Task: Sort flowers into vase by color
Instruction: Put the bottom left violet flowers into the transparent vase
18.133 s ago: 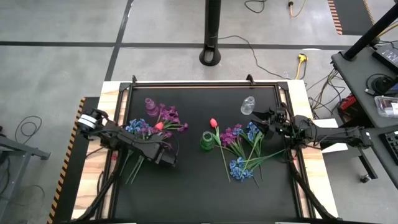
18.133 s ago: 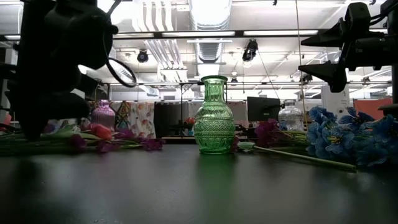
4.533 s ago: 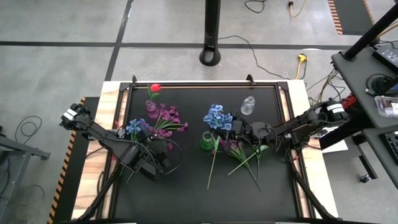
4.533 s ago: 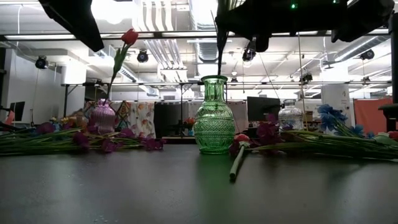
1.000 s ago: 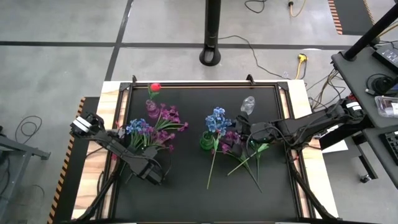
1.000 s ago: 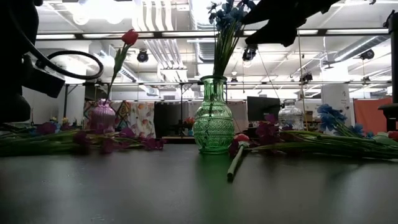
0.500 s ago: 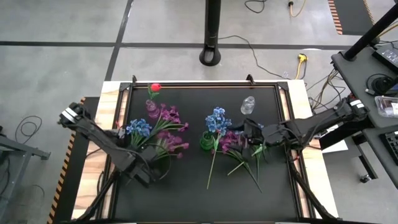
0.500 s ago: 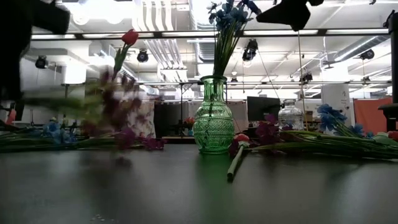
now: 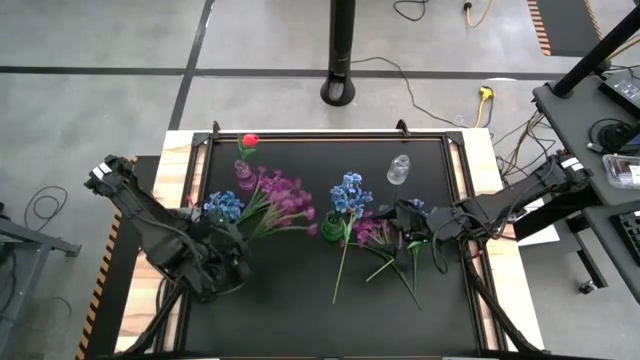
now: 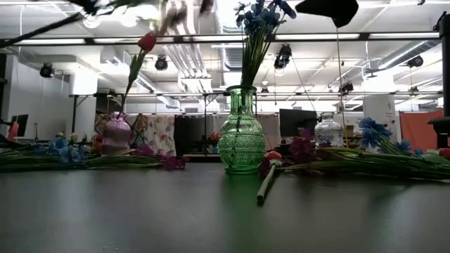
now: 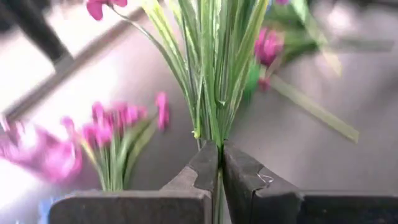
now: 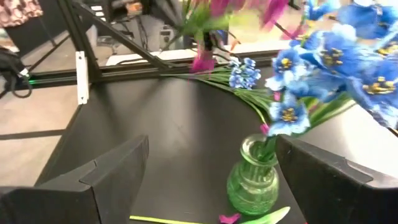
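Note:
My left gripper (image 9: 236, 244) (image 11: 219, 149) is shut on a purple-magenta spray (image 9: 284, 190) and carries it over the table's left half, blurred at the low view's upper edge (image 10: 172, 8). A red tulip (image 9: 250, 141) stands in the pink vase (image 9: 243, 172). A blue bloom (image 9: 350, 192) stands in the green vase (image 9: 331, 226). My right gripper (image 9: 404, 222) (image 12: 212, 146) hangs open, up off the table, just right of the green vase (image 12: 252, 180). Blue and purple flowers (image 9: 222, 206) lie at left. More flowers (image 9: 385, 240) and a red tulip (image 10: 273, 156) lie at right. My left gripper pinches the spray's bundle of green stems (image 11: 214, 134) between its two fingers, low on the stems and far from the blossoms. The stems run on beyond the fingertips. The spray is lifted clear of the table, its blossoms (image 9: 290, 188) reaching toward the green vase.
A clear glass vase (image 9: 399, 168) stands far right of centre. The black mat (image 9: 300, 310) has bare room along its near side. A raised frame (image 9: 300, 133) borders the mat. A dark pole base (image 9: 340, 92) stands on the floor beyond the table.
My left gripper has risen with the purple spray: the spray, low over the table half a second ago, now hangs high, its blossoms swung toward the green vase. My right gripper has stayed near the blue bloom in the green vase.

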Robot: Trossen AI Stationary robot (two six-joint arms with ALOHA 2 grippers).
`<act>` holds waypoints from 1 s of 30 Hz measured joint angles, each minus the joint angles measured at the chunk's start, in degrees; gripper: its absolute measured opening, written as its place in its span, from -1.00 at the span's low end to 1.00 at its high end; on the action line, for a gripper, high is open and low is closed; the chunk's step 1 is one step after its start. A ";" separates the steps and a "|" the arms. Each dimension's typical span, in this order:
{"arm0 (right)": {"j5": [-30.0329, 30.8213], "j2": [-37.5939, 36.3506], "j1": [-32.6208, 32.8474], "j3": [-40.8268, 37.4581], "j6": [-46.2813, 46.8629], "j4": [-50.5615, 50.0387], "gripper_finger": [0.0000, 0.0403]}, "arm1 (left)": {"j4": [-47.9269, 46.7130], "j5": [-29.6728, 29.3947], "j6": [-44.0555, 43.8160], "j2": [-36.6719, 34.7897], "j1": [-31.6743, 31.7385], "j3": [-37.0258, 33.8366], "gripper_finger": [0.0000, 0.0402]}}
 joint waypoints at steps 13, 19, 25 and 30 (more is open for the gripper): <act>0.06 0.00 5.95 0.00 -9.14 5.81 0.70 | 22.30 -17.28 29.92 1.28 -0.11 3.79 -1.00; 0.02 2.30 9.95 0.04 -19.57 17.41 0.70 | 54.80 -17.52 55.18 3.88 -0.03 1.11 -1.00; 0.06 6.46 10.58 0.04 -24.26 29.28 0.70 | 81.60 -8.68 77.07 10.26 2.08 0.58 -1.00; -1.52 9.28 10.58 0.29 -27.43 36.65 0.70 | 90.82 -7.53 84.11 15.52 4.65 1.67 -1.00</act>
